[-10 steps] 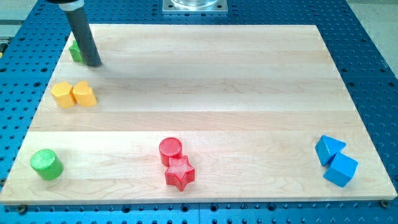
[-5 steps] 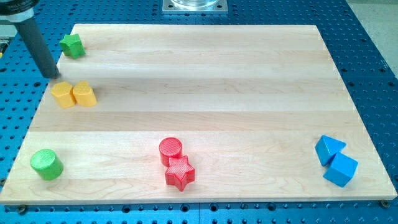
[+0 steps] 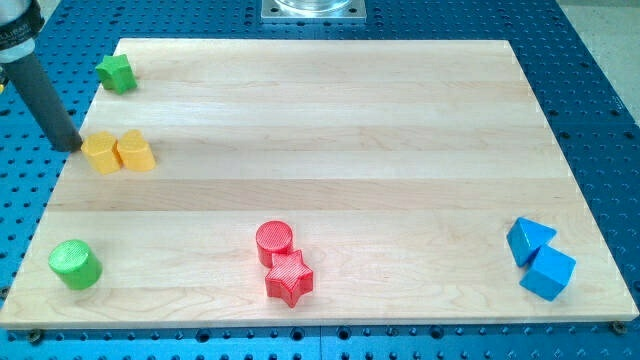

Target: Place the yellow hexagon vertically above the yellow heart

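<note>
Nearest the view's bottom edge of the wooden board (image 3: pixel 330 120) sit a green cylinder (image 3: pixel 75 264) at the left corner, a red star (image 3: pixel 289 277) in the middle with a red cylinder (image 3: pixel 274 241) touching its upper side, and at the right a blue cube (image 3: pixel 548 272) with a blue triangular block (image 3: pixel 529 239) pressed against it from above. Further up, on the view's left, are the two yellow pieces, side by side and touching: the yellow hexagon (image 3: pixel 99 152) on the left, a flat-topped six-sided block in a slightly deeper orange-yellow, and the yellow heart (image 3: pixel 135 151) on its right, with its notch toward the top. They lie level with each other, close to the board's left edge. The dark rod comes down from the view's top left corner, and my tip (image 3: pixel 70 145) rests just beside the hexagon's left side, at the board's edge; I cannot tell whether it touches. There are no jaws here to be apart or together, only the plain rod. Furthest off, near the top left corner, stands a green star (image 3: pixel 117 73), above the yellow pair and well apart from them.
</note>
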{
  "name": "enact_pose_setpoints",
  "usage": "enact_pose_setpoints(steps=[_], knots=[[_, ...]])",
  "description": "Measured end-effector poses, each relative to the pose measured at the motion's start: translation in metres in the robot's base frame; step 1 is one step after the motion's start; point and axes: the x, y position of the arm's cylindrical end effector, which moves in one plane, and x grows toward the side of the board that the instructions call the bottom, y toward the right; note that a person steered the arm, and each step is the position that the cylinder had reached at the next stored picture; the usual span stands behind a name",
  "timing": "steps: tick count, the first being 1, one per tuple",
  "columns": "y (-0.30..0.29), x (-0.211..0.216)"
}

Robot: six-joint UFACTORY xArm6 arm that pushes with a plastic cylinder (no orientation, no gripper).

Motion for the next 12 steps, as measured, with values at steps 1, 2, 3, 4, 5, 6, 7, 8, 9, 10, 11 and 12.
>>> enact_pose_setpoints(steps=[1,2,3,4,5,6,7,8,9,10,11,12], knots=[[0.0,0.001],[0.001,0.002],[0.008,0.002],[0.009,0.003],[0.002,0.017],[0.001,0.041],[0.021,0.064],[0.063,0.056],[0.064,0.032],[0.049,0.032],[0.039,0.034],[0.032,0.044]])
